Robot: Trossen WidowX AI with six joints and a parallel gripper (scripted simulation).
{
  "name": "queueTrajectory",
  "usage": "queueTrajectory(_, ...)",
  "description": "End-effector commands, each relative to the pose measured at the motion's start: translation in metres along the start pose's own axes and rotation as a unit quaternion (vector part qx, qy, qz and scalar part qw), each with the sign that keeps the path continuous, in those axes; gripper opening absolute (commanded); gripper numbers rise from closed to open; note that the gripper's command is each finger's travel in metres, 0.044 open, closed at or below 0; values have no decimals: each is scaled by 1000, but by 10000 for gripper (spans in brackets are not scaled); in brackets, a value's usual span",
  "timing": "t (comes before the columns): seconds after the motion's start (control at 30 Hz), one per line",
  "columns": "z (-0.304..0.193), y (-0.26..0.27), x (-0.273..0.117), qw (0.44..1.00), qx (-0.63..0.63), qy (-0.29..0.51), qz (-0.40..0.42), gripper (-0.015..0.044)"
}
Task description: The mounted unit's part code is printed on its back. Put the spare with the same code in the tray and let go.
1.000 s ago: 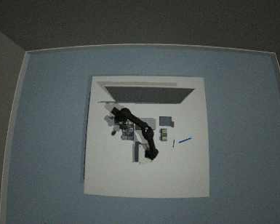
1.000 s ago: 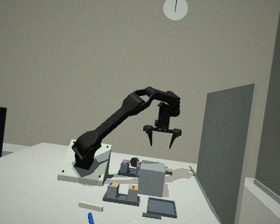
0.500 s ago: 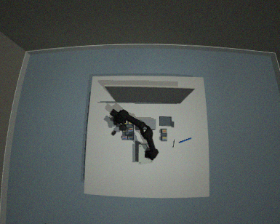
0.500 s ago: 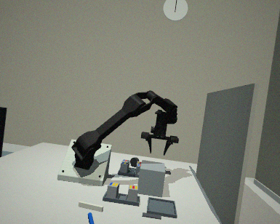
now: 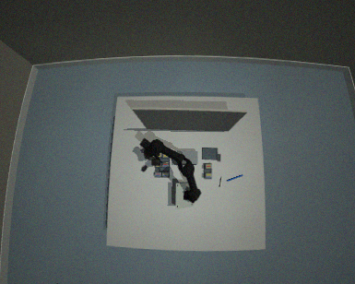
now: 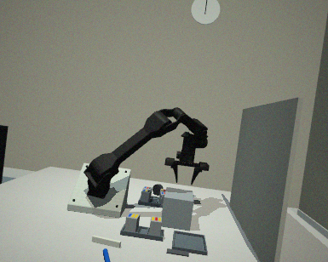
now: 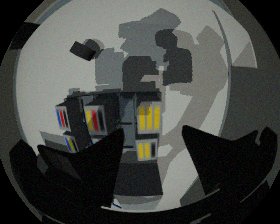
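Observation:
My gripper is open and empty, fingers pointing down, hanging above the far rack of spares. In the wrist view that rack lies below the fingers; its spares carry coloured stripe labels, one yellow, one red and yellow. The mounted unit is a grey box just right of that rack. A second rack with two spares stands nearer the camera. The dark grey tray lies flat beside it.
A tall grey panel stands along the table's right side. A small black object lies beside the far rack. A white bar and a blue pen lie near the front. The arm's base plate is at the left.

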State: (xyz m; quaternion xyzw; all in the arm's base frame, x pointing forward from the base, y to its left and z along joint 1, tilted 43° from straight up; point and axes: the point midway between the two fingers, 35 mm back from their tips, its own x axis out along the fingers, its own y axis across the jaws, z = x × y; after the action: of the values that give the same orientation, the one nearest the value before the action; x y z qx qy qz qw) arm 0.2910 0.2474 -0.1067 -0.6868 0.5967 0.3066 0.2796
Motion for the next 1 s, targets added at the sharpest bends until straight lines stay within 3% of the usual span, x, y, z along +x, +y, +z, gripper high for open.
queueTrajectory(0.0, -1, -1, 9, 1000, -2, 4, 0, 300)
queueTrajectory(0.97, -2, -1, 57, 1000, -2, 4, -1, 300)
